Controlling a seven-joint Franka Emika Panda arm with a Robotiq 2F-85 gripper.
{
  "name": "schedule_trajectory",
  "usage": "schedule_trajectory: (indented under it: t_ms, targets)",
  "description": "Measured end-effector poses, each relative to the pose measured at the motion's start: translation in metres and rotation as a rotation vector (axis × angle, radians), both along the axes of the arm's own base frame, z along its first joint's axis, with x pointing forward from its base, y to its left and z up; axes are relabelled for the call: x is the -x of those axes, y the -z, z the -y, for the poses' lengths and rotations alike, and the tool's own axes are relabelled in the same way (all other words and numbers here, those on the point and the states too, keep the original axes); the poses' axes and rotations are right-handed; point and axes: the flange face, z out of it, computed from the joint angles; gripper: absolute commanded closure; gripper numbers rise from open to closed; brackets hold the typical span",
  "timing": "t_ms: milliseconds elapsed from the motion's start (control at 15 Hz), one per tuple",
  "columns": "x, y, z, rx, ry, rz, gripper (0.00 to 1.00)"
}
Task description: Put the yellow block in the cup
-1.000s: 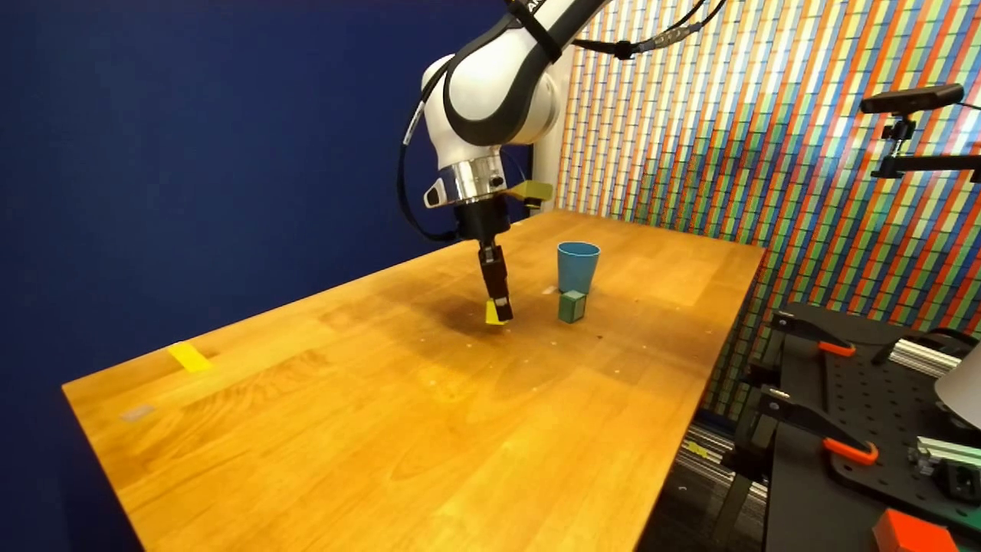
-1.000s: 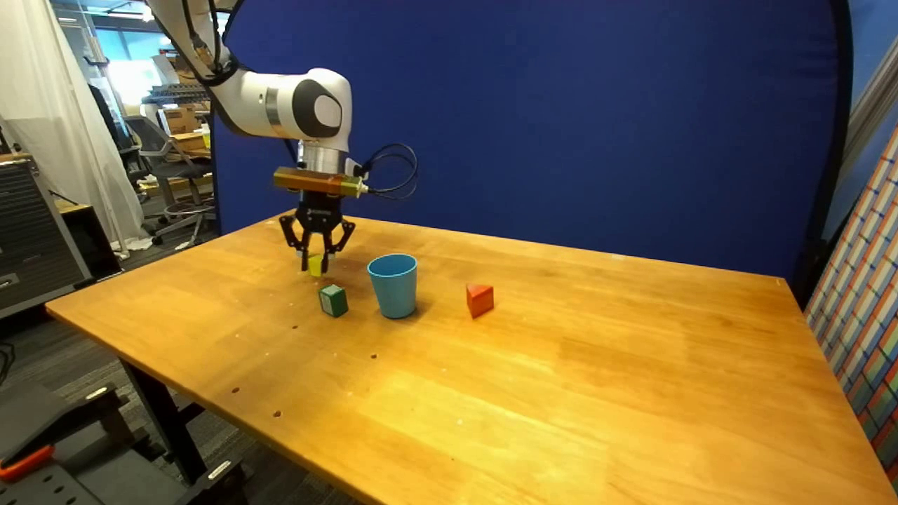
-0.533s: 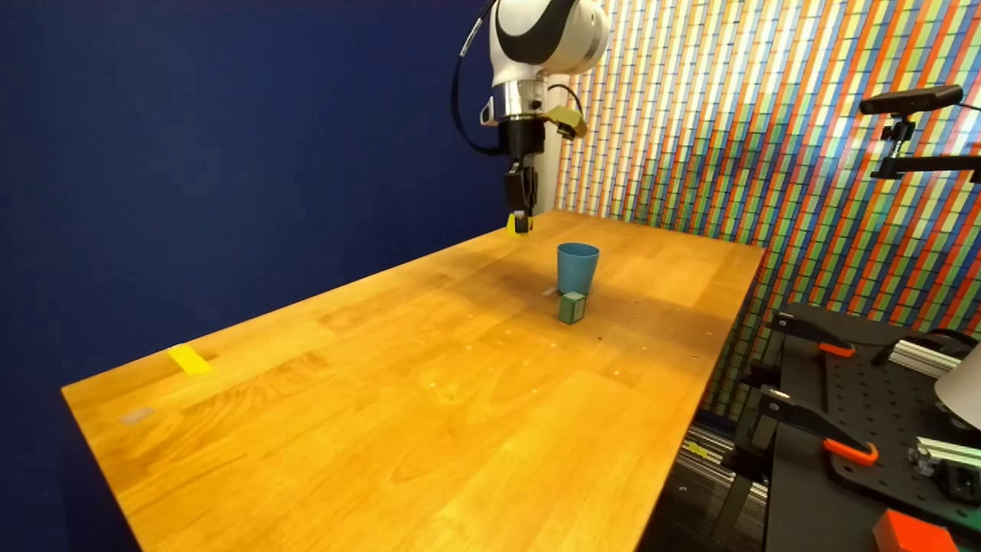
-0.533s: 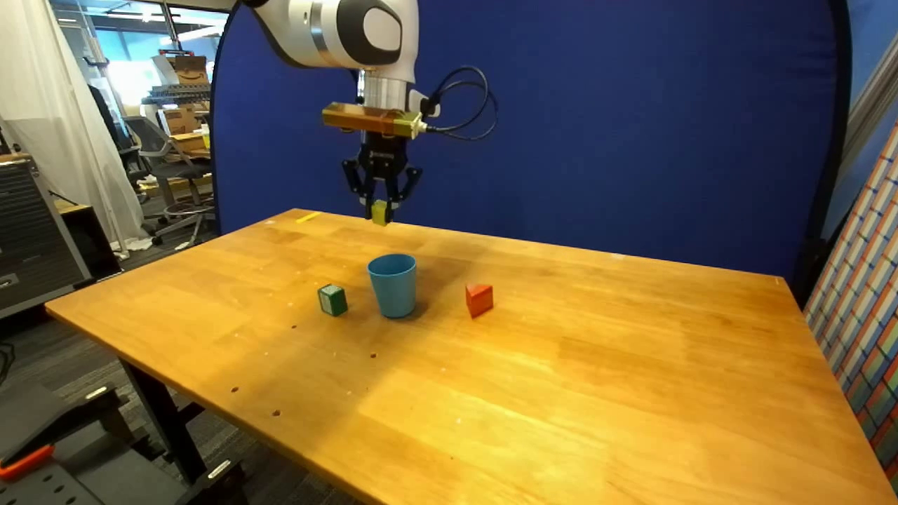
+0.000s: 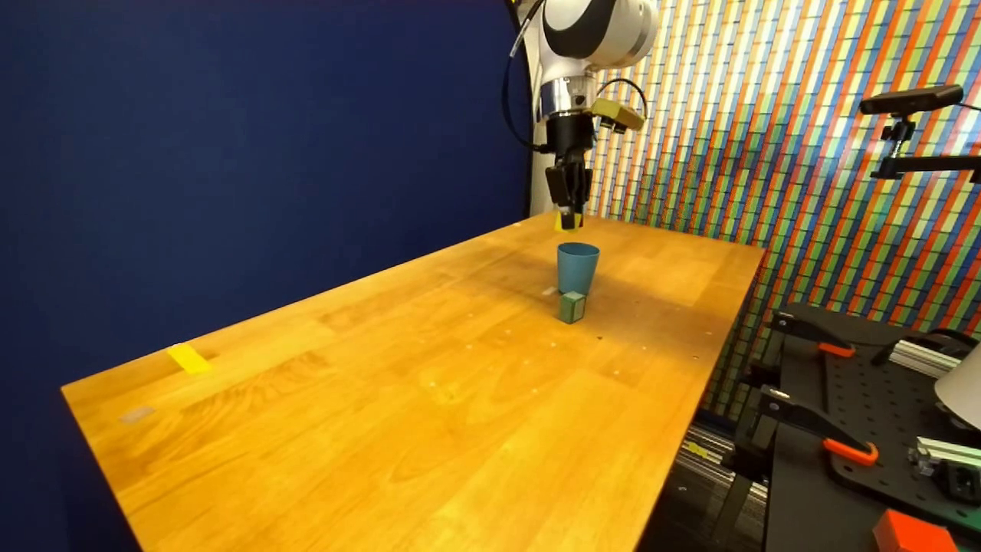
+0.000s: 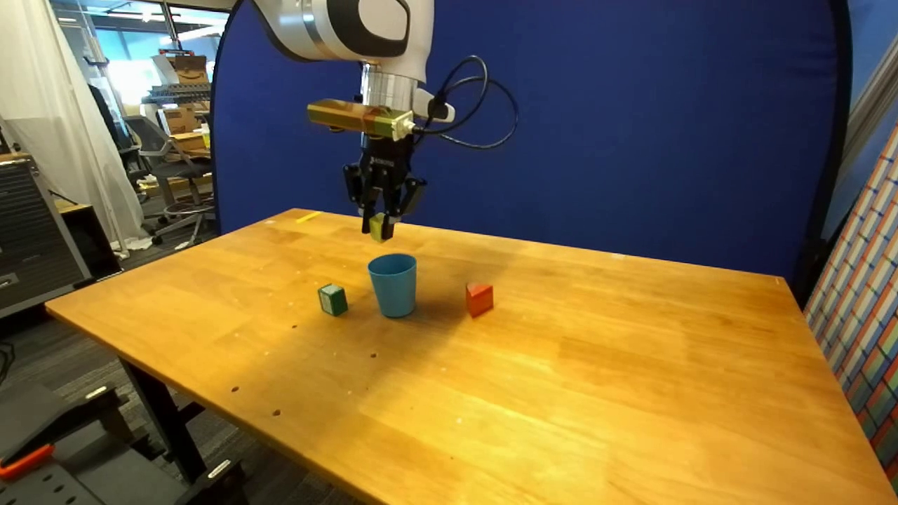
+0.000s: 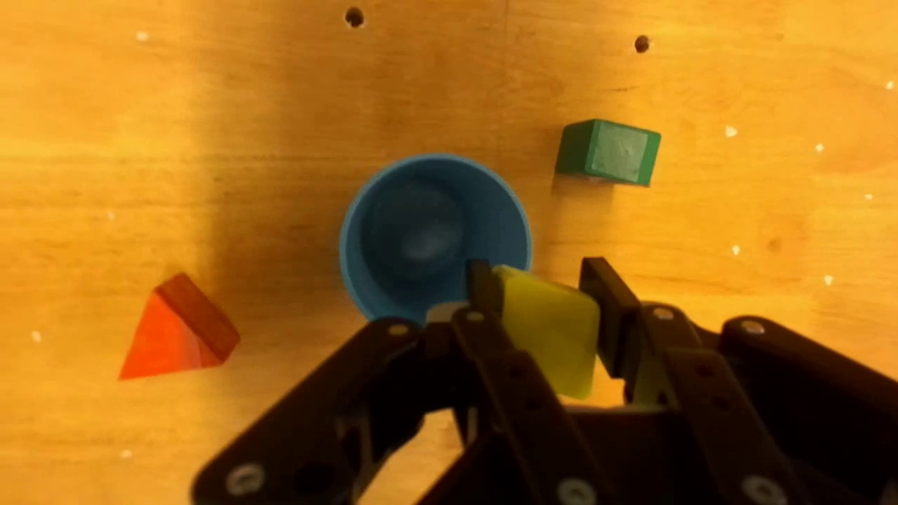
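Observation:
The teal-blue cup (image 6: 396,291) stands upright on the table, also seen in an exterior view (image 5: 577,270). In the wrist view its open mouth shows, and its inner wall (image 7: 504,224) is visible. My gripper (image 6: 377,230) is shut on the yellow block (image 6: 377,226) and holds it in the air, above rim height, slightly tilted. In the wrist view the block (image 7: 551,333) sits between the fingertips (image 7: 540,298) and overlaps the lower right part of the cup's rim. The block is mostly hidden behind the fingers in an exterior view (image 5: 559,223).
A green block (image 6: 332,300) stands close beside the cup, also in the wrist view (image 7: 610,154). A red wedge-shaped block (image 6: 480,300) lies on the cup's other side, also in the wrist view (image 7: 175,337). A flat yellow strip (image 5: 188,357) lies on the wooden table (image 5: 398,429).
A second ago the gripper was low at the table around the yellow block. It has lifted the block and carried it over toward the cup, dipping slightly in the last half second.

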Motion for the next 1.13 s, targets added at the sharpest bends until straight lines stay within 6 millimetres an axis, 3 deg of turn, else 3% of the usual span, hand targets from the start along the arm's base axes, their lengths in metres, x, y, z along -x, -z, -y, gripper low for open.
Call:
schedule_trajectory:
  t_ms: [200,267,333,667,733,800,933,1133]
  targets:
    - [0.016,0.016,0.015,-0.004,0.070,-0.043,0.87]
    - [0.019,0.020,0.020,0.002,0.093,-0.049,0.40]
    - [0.022,0.022,0.026,0.007,0.111,-0.051,0.39]
    - [0.024,0.023,0.039,0.010,0.148,-0.052,0.01]
    - [0.023,0.022,0.039,0.008,0.151,-0.049,0.00]
    - [0.022,0.021,0.039,0.001,0.152,-0.045,0.12]
    - [0.023,0.022,0.039,0.000,0.152,-0.048,0.00]
    - [0.023,0.025,0.039,0.000,0.152,-0.054,0.00]
